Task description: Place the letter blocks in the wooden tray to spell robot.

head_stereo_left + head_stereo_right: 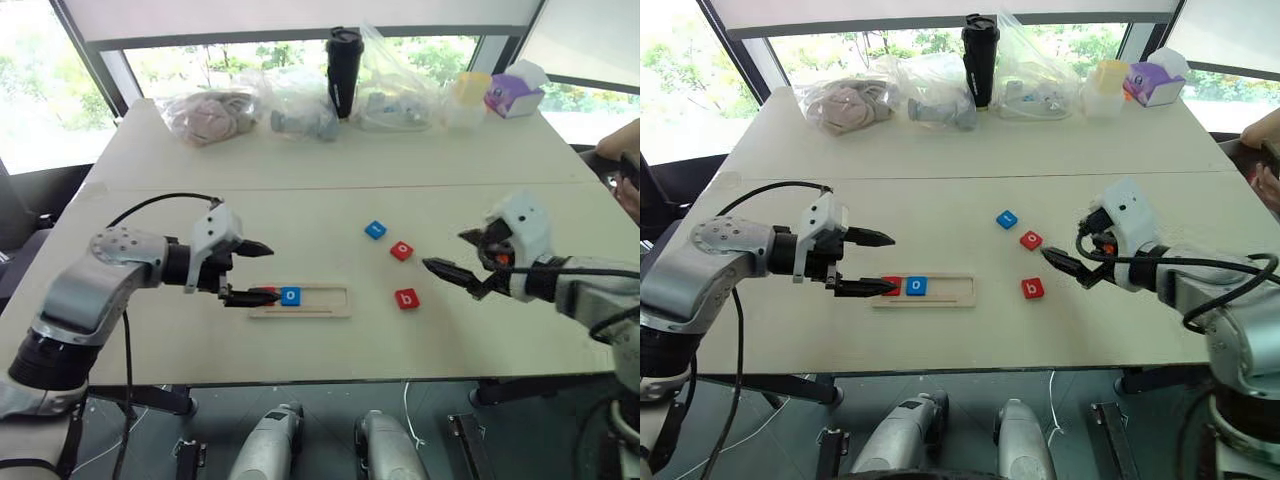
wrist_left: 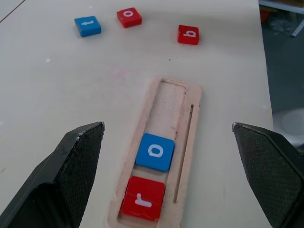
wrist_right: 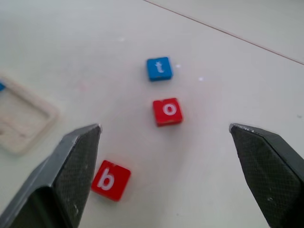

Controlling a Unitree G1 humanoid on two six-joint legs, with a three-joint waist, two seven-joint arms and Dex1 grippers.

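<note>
With red r [image 2: 142,198] and blue o [image 2: 155,152] filling the wooden tray's [image 1: 335,312] left end, red b [image 1: 407,298] comes third. Both end effectors, left [image 1: 247,272] and right [image 1: 452,254], hang spread and empty; the right should descend onto b, nearest of three loose blocks on the bench [image 1: 300,150].

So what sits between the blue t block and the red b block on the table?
The red o block lies between the blue t block and the red b block, plain in the right wrist view.
</note>
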